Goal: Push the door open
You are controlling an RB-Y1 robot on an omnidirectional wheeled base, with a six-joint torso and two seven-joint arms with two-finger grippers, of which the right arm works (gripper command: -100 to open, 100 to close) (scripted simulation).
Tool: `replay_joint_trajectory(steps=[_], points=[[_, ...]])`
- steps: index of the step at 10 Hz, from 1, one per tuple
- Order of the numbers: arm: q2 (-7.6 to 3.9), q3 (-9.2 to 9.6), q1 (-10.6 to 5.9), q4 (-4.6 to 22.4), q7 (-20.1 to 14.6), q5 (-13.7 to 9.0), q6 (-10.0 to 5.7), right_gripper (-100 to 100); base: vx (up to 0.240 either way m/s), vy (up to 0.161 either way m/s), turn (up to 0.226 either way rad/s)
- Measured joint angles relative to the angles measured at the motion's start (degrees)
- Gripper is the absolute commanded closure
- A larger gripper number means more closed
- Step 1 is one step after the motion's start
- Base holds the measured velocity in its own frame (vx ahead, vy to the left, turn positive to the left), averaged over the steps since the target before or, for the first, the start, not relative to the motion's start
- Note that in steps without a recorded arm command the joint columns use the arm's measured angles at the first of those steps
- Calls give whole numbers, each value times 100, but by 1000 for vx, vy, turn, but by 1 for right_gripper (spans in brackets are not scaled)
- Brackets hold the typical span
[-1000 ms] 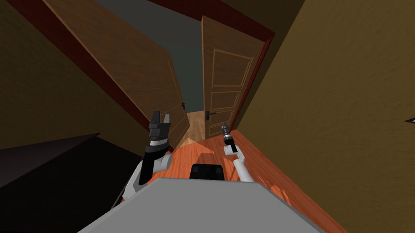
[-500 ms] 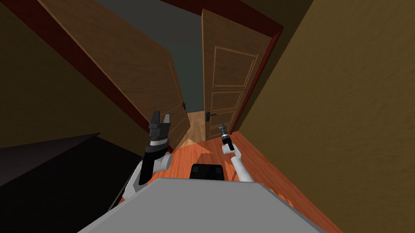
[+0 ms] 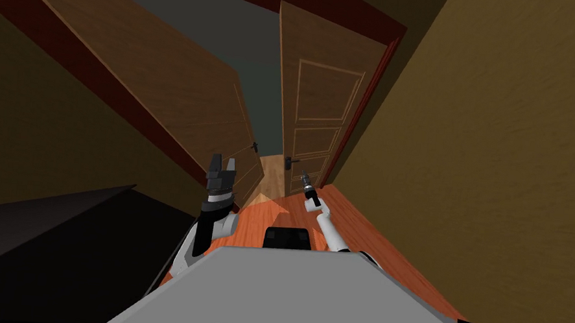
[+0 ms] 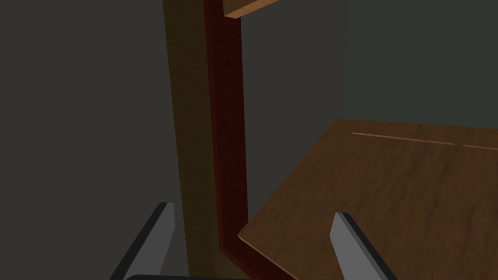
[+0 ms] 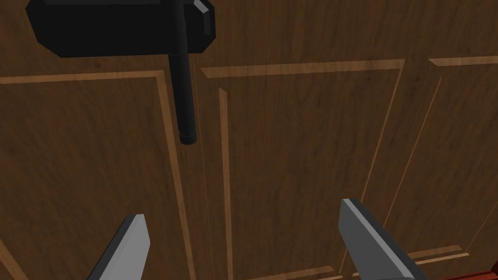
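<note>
Ochre walls (image 3: 508,156) on both sides, orange wood floor (image 3: 370,242) running up to a double doorway in a dark red frame (image 3: 339,4).

The left leaf stands open, swung away from me; the right leaf is shut. Through the gap between them: a grey wall (image 3: 250,55) and a strip of paler floor (image 3: 272,176).

Right door leaf (image 3: 323,107) is the one being worked: brown, panelled, on the right side of the doorway, hinged at the frame next to the right wall. The right wrist view has its panelled face (image 5: 301,146) square ahead and close.

Left door leaf (image 3: 175,88) is brown as well and angles across the left half of the head view. In the left wrist view its face (image 4: 389,194) sits beside one finger.

Left hand (image 3: 224,160) is raised in front of the left leaf's lower edge, fingers spread, gripping nothing (image 4: 254,209).

Right hand (image 3: 306,182) is stretched forward at the right leaf, just under its handle, fingers spread and empty (image 5: 243,211). Can't confirm contact with the wood.

Black lever handle (image 3: 289,162) is near the right leaf's free edge. In the wrist view the lever (image 5: 185,97) points toward the hand from a black plate.

A small black handle (image 3: 254,146) sits on the left leaf's free edge.
</note>
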Motion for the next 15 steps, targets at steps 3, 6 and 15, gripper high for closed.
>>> replay_joint_trajectory(steps=[3, 6, 15], points=[[53, 43, -207, 296, -36, 33, 74, -100, 80, -36, 51], [108, 92, -425, 645, -86, 65, 124, -100, 125, -46, 58], [-49, 33, -647, 1087, -79, 72, 41, -100, 161, 23, 25]])
